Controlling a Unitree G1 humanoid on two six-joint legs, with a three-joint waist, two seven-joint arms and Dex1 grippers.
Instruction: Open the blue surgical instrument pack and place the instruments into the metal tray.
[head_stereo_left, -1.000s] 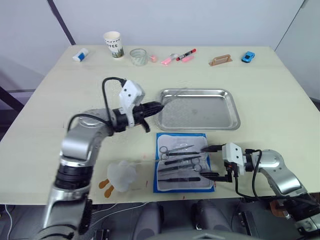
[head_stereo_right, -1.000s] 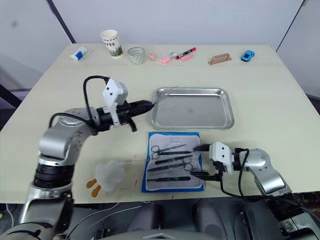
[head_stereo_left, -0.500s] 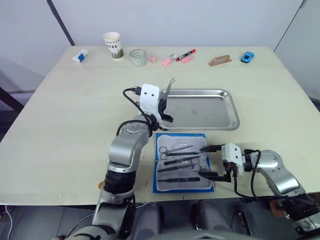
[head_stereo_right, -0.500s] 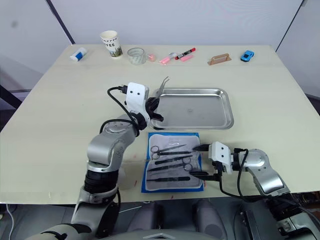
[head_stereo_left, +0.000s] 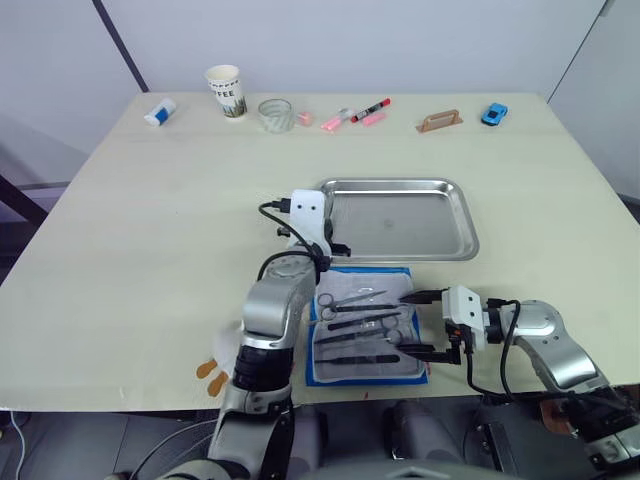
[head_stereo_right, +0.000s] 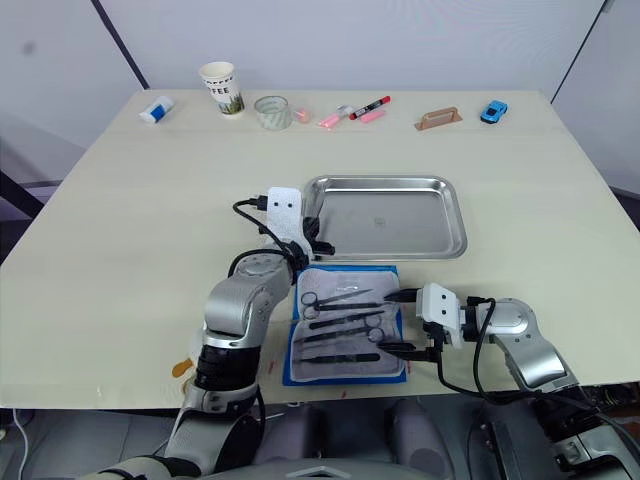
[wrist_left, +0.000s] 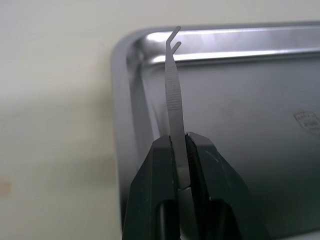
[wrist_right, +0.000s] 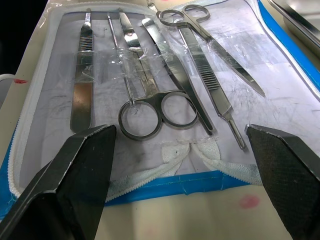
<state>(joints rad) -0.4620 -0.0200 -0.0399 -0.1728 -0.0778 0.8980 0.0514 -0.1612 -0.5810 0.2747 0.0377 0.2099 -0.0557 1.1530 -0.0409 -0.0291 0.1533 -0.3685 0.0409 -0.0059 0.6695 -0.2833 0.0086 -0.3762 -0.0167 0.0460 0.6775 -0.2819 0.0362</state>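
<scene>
The blue surgical instrument pack (head_stereo_left: 360, 271) lies open on the table just in front of the metal tray (head_stereo_left: 467, 215). Several instruments (head_stereo_left: 360, 322), scissors, forceps and tweezers, lie on its clear lining (wrist_right: 280, 95). My left gripper (wrist_left: 177, 146) is shut on a pair of thin grey tweezers (wrist_left: 173, 90), whose bent tips reach over a corner of the tray's rim (wrist_left: 225, 36). From the head views the left gripper (head_stereo_left: 333, 246) is at the tray's near left corner. My right gripper (head_stereo_left: 422, 323) stands open at the pack's right edge, nothing between its fingers (wrist_right: 75, 185).
Along the table's far edge stand a paper cup (head_stereo_left: 225, 90), a glass (head_stereo_left: 276, 113), pink and red markers (head_stereo_left: 368, 109), a brown block (head_stereo_left: 440, 120), a blue toy car (head_stereo_left: 494, 113) and a small bottle (head_stereo_left: 160, 110). A white plush (head_stereo_left: 222, 350) peeks from behind my left arm.
My left arm has swung in towards the pack. The gripper with the tweezers turned and came down at the tray's near left corner. The right gripper has not moved.
</scene>
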